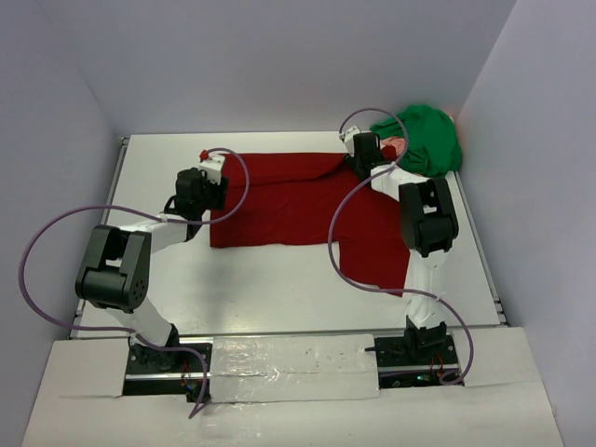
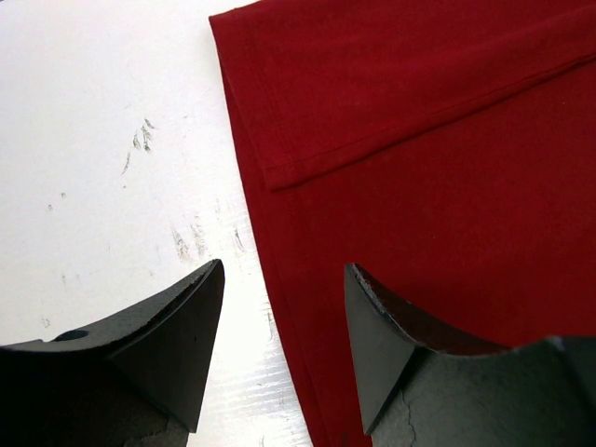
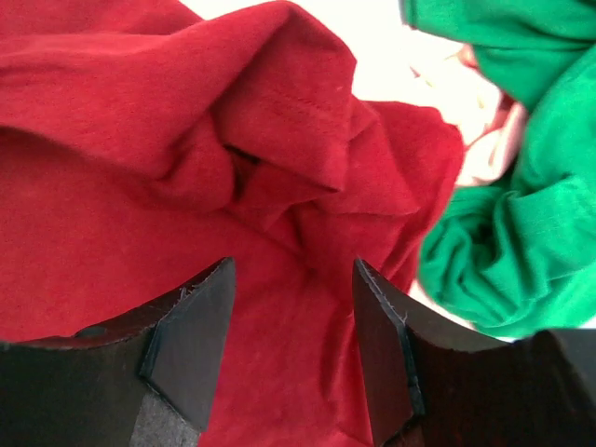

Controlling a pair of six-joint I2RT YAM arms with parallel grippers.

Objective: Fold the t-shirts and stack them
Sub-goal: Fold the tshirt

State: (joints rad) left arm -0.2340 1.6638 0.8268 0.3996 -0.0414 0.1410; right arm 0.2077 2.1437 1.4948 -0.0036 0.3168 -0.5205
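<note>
The dark red t-shirt (image 1: pixel 298 200) lies spread flat across the middle of the table. Its left hem edge (image 2: pixel 270 242) runs between the open jaws of my left gripper (image 2: pixel 284 270), which hovers over that edge with one finger above the bare table. My right gripper (image 3: pixel 291 265) stands open over a bunched, wrinkled part of the red t-shirt (image 3: pixel 233 140) at its far right corner. The green t-shirt (image 1: pixel 424 138) sits crumpled in the far right corner, green t-shirt (image 3: pixel 521 233) just right of my right gripper, with salmon-pink cloth (image 1: pixel 399 145) peeking out of it.
White walls close in the table (image 1: pixel 279 289) on the left, back and right. The green pile touches the right wall. Purple cables loop above both arms. Bare white tabletop (image 2: pixel 102 158) lies left of the red shirt.
</note>
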